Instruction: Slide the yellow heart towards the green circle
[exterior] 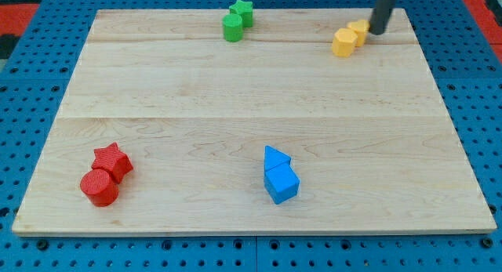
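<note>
Camera view showed the tip [377, 32] set down near the surface's [251, 107] top right corner, touching or just beside the right side of a yellow block [359, 31]. A second yellow block [343, 43] lay against that one, toward the view's left and a little lower. Which of the two was the heart could not be told with certainty; the one at the tip seemed the likelier. No tool was fitted, only a plain rod, so nothing could be grasped or released.

The green circle [232, 27] was seen near the top edge, left of centre, with a green star [242, 10] touching it from behind.

A push toward the view's left, roughly along the top edge, was judged to be needed. The tip was already placed on the far side from the goal, which suited this. The neighbouring yellow block stood in the line of travel and would probably be carried along, so a slightly higher line was advised. The push should be kept centred to prevent turning.

The red star [112, 160], red cylinder [100, 187] and two blue blocks [279, 175] lay well apart, near the bottom edge.
</note>
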Controlling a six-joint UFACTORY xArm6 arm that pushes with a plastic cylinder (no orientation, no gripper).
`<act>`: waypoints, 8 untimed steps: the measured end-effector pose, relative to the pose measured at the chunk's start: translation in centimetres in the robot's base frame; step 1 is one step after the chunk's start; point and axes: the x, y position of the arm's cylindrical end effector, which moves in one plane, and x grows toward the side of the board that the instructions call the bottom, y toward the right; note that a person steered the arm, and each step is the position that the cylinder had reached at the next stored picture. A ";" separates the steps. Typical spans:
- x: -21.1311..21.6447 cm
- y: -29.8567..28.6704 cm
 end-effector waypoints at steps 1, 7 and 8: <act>0.3 -5.2; -1.2 -12.3; -1.2 -15.2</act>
